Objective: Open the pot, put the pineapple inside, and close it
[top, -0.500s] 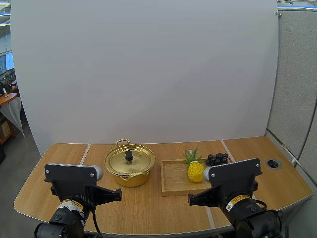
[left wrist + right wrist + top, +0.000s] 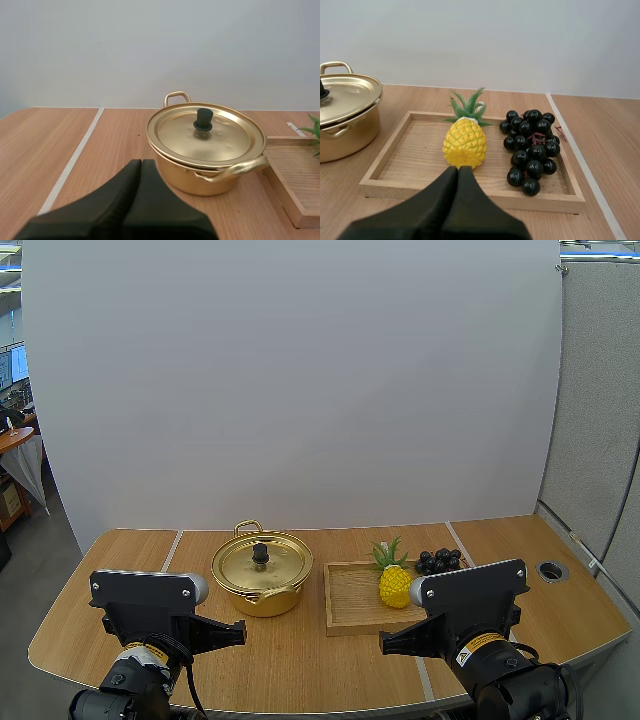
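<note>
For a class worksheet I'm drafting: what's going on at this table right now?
Nothing is being handled yet. The left gripper and right gripper are both shut on nothing, short of the things. The gold pot stands on the table with its lid on. The pineapple sits in the wooden tray beside the grapes.

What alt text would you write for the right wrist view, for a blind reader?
A yellow pineapple and a bunch of dark grapes sit side by side in a wooden tray, with the shut right gripper close in front of the pineapple. A gold pot with its lid on stands on the table beside the tray.
</note>
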`<action>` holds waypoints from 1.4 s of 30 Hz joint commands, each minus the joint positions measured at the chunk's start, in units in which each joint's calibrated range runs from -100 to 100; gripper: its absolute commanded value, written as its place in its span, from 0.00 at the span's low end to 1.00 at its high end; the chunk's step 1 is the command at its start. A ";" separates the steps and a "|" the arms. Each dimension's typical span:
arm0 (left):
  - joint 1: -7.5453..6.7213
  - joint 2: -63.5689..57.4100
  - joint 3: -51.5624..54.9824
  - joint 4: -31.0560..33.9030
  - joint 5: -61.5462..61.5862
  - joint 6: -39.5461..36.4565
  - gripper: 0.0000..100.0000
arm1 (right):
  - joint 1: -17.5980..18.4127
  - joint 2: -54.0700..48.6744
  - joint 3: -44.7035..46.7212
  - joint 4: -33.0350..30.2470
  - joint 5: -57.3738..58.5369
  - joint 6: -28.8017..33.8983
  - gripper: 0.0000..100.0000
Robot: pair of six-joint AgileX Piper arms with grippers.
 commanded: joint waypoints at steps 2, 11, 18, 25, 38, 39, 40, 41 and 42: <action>-0.13 -0.25 0.04 0.16 -1.29 -0.91 0.00 | -0.20 -0.27 0.00 0.08 -0.01 -0.32 0.00; -0.13 -0.25 -15.43 0.29 9.47 -0.02 0.00 | -0.20 -0.27 -12.33 -0.28 0.62 -0.32 0.00; -0.13 -0.25 -26.64 0.47 13.46 0.55 0.00 | -0.20 -0.27 -26.53 0.10 11.21 -0.32 0.00; -0.13 -0.25 -34.96 0.47 17.07 0.55 0.00 | -0.20 -0.27 -33.52 0.10 12.91 -0.32 0.00; -0.13 6.92 -36.42 0.47 24.41 2.01 0.00 | -0.20 2.71 -34.11 1.16 26.09 -0.32 0.00; -0.13 9.00 -36.42 0.47 24.41 2.01 0.00 | -0.20 4.16 -34.11 1.16 27.35 -0.32 0.00; -0.13 10.73 -36.42 0.47 24.41 2.24 0.00 | -0.20 5.75 -34.11 1.16 28.30 -0.32 0.00; -0.13 13.26 -36.42 0.47 24.41 2.99 0.00 | -0.20 7.41 -34.11 1.16 28.47 -0.32 0.00; -0.13 15.79 -36.42 0.47 24.41 3.77 0.00 | -0.20 9.09 -34.11 1.16 28.47 -0.32 0.00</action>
